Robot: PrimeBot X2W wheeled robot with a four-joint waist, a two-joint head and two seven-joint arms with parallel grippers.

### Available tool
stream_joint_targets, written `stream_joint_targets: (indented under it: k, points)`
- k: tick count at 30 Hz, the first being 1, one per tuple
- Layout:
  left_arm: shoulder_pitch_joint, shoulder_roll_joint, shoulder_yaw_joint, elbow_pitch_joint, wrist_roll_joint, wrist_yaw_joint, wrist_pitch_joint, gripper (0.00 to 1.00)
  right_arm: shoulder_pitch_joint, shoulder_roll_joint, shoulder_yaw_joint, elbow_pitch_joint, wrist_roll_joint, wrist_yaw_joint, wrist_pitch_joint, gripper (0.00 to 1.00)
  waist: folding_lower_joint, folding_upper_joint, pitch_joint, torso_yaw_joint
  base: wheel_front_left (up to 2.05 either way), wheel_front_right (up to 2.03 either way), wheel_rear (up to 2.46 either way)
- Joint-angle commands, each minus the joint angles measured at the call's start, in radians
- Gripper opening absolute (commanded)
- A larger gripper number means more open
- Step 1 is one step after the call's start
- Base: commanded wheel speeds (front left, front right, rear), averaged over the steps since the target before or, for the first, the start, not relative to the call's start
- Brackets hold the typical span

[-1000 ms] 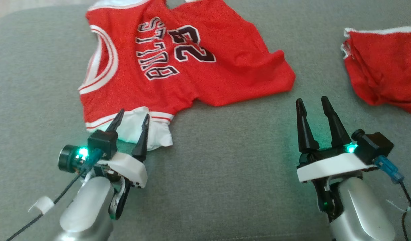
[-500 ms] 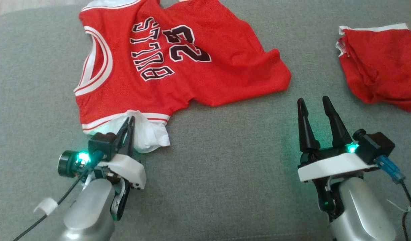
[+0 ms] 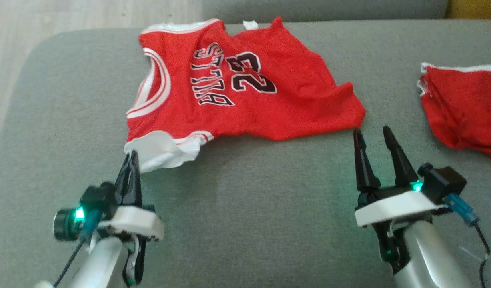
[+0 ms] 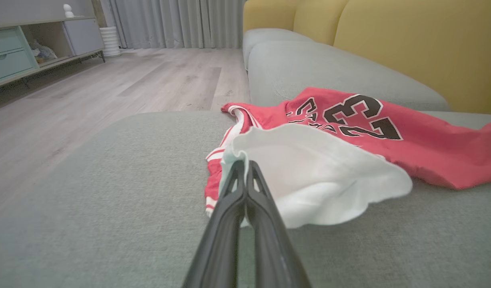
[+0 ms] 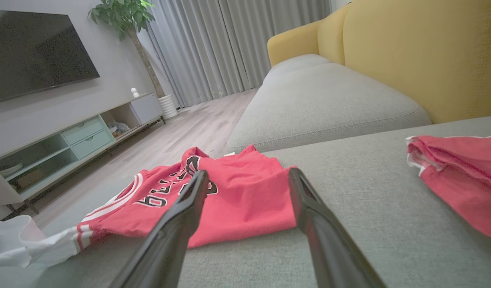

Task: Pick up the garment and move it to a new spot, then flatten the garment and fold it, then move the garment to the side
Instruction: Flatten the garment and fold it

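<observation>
Pinching together with no gap between them, the left fingers [image 3: 130, 160] have the edge of the white lining fold [image 3: 161, 150] that spills out of the red sleeveless basketball jersey [image 3: 245, 96] with black lettering. How much cloth sits in the bite I can't quite tell, since the tips cover it. The jersey spreads ahead and to the right of those tips, rumpled, on the grey fabric sofa seat [image 3: 249, 212]. The right fingers [image 3: 370, 134] stand wide apart and hold nothing, their tips just short of the jersey's nearest red corner.

I judge the flattening to be the step in hand. It should go best as a pull that spreads the white fold flat on the seat, minding that the thin white edge doesn't slide free, with the right fingers taking the corner ahead of them so the cloth lies spread, not bunched.

The left wrist view makes plain what the head view flattens: the white fold curls up off the seat just beyond the tips. The right wrist view shows the red corner lying between the open fingers, and a second crumpled red garment [image 5: 461, 180] well off to their right.
</observation>
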Motion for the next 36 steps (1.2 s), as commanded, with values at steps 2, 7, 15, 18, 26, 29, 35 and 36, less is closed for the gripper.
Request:
stream_joint_targets:
  k: [2, 7, 15, 18, 26, 29, 35, 36]
  points:
    - [0.014, 0.037, 0.058, -0.054, -0.007, 0.017, -0.012, 0.0, 0.005, -0.001, 0.027, -0.02, -0.007, -0.001, -0.006, 1.0, 0.0001, 0.0, -0.036, 0.034, 0.0, 0.0, 0.0]
    - [0.095, 0.039, 0.08, -0.115, -0.002, 0.029, -0.012, 0.07, 0.019, -0.001, 0.032, -0.007, -0.01, -0.001, -0.006, 1.0, 0.0001, 0.0, -0.063, 0.065, 0.0, 0.0, 0.0]
    - [0.139, 0.027, 0.103, -0.211, 0.042, 0.056, -0.012, 1.0, 0.028, -0.001, 0.039, -0.003, -0.012, -0.001, -0.006, 1.0, 0.0001, 0.0, -0.071, 0.082, 0.0, 0.0, 0.0]
    - [0.143, 0.015, 0.111, -0.273, 0.072, 0.048, -0.012, 1.0, 0.029, -0.001, 0.042, -0.002, -0.013, -0.001, -0.006, 1.0, 0.0001, 0.0, -0.068, 0.078, 0.0, 0.0, 0.0]
    - [0.159, -0.025, 0.114, -0.306, 0.111, 0.003, -0.013, 1.0, 0.012, -0.001, 0.021, 0.014, -0.025, -0.001, -0.006, 1.0, 0.0001, 0.0, -0.037, 0.054, 0.0, 0.0, 0.0]
    - [0.151, -0.036, 0.117, -0.306, 0.122, -0.012, -0.013, 1.0, -0.008, -0.001, -0.008, 0.032, -0.043, -0.001, -0.006, 1.0, 0.0001, 0.0, -0.017, 0.05, 0.0, 0.0, 0.0]
    - [0.125, -0.055, 0.134, -0.293, 0.142, -0.041, -0.013, 1.0, -0.076, -0.001, -0.111, 0.123, -0.113, -0.001, 0.054, 1.0, 0.0001, 0.0, 0.017, 0.059, 0.0, 0.0, 0.0]
    - [0.121, -0.059, 0.136, -0.289, 0.144, -0.046, -0.013, 1.0, -0.09, -0.001, -0.125, 0.141, -0.112, -0.001, 0.066, 1.0, 0.0001, 0.0, 0.023, 0.062, 0.0, 0.0, 0.0]
